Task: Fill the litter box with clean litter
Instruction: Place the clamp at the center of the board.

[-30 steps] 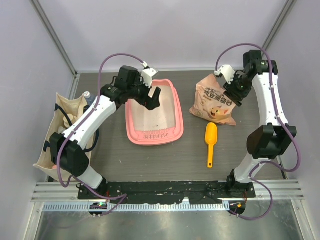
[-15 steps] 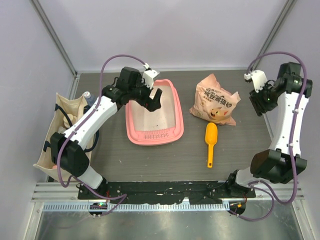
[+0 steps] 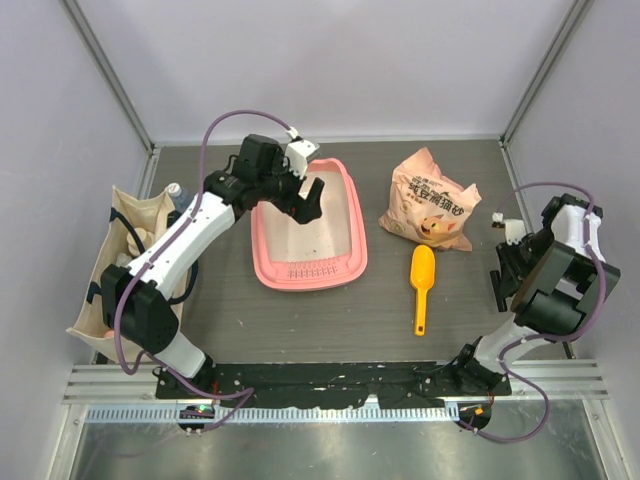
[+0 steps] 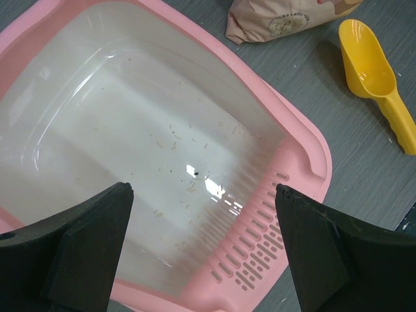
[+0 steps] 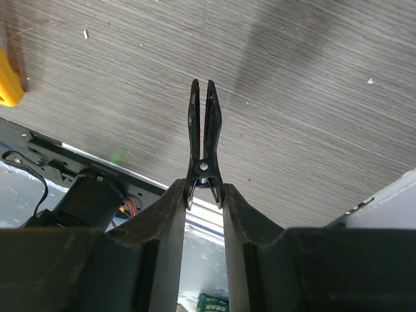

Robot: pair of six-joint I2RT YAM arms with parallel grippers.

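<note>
The left gripper (image 4: 203,190) is held wide open and empty above the litter box (image 4: 305,140), while a black clip (image 5: 203,130) is pinched in the right gripper (image 5: 203,192), well right of it

Two arms, L & R: left arm (image 3: 185,235) and right arm (image 3: 548,285), both w/ white link shells and black joint housings. Purple cable (image 3: 245,112) loops along each, from the black base plate (image 3: 340,378) to the wrist. White camera block (image 3: 300,152) at the end farthest from the plate. Left gripper (image 4: 203,188) fingers (image 4: 84,247) are matte black wedges; right gripper (image 5: 203,187) fingers (image 5: 166,218) same black, rounded edges.
</note>
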